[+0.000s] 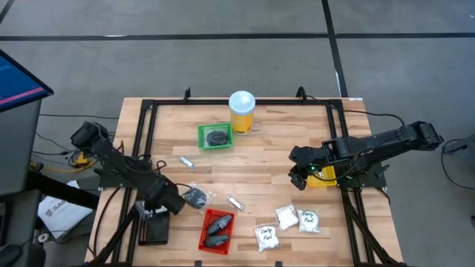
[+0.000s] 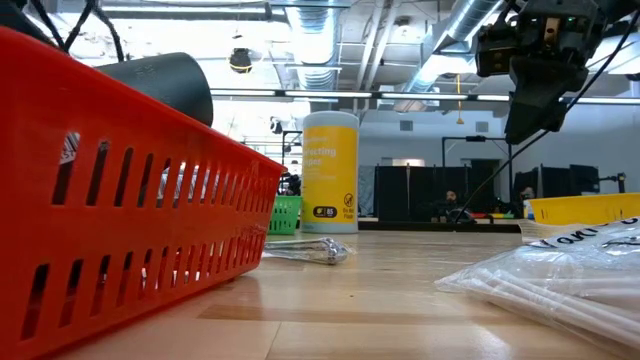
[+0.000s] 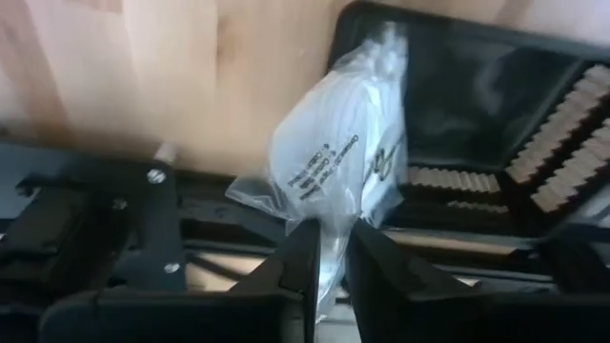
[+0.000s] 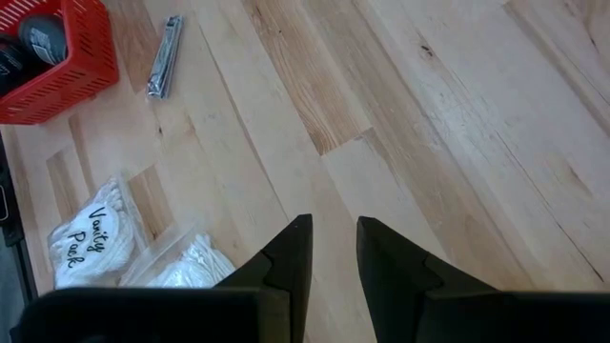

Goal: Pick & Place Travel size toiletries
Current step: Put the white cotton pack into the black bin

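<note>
1 sachet in left claw | wrist cam only, overhead hides it

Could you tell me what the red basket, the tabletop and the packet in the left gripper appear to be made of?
Red basket: probably glossy moulded plastic, with slotted walls. Tabletop: light wood, visible grain and joined strips. Packet: clear crinkly plastic film, seemingly over white contents, pinched in the left gripper.

Red slotted tray, green tray, yellow jar, white dark-lettered sachets.
</note>
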`<action>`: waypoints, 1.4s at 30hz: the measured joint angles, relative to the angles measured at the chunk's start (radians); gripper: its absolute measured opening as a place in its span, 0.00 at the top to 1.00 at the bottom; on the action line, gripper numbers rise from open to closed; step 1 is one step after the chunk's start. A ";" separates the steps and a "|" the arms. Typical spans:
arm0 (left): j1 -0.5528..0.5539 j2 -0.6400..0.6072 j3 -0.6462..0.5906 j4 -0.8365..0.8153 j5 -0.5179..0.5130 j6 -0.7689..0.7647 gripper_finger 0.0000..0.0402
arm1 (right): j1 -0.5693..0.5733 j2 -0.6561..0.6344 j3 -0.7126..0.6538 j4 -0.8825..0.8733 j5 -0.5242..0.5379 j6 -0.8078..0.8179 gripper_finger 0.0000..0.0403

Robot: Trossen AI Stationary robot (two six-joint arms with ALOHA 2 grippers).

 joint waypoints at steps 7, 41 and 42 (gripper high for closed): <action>0.000 -0.058 0.000 0.030 0.004 -0.089 0.85 | 0.000 0.000 0.000 0.000 0.000 0.000 0.81; 0.000 -0.241 -0.001 0.654 -0.678 0.162 0.86 | 0.330 0.214 -0.001 0.191 -0.040 0.028 0.81; 0.000 -0.239 -0.001 0.677 -0.696 0.189 0.86 | 0.329 0.238 0.000 0.219 -0.041 0.013 0.81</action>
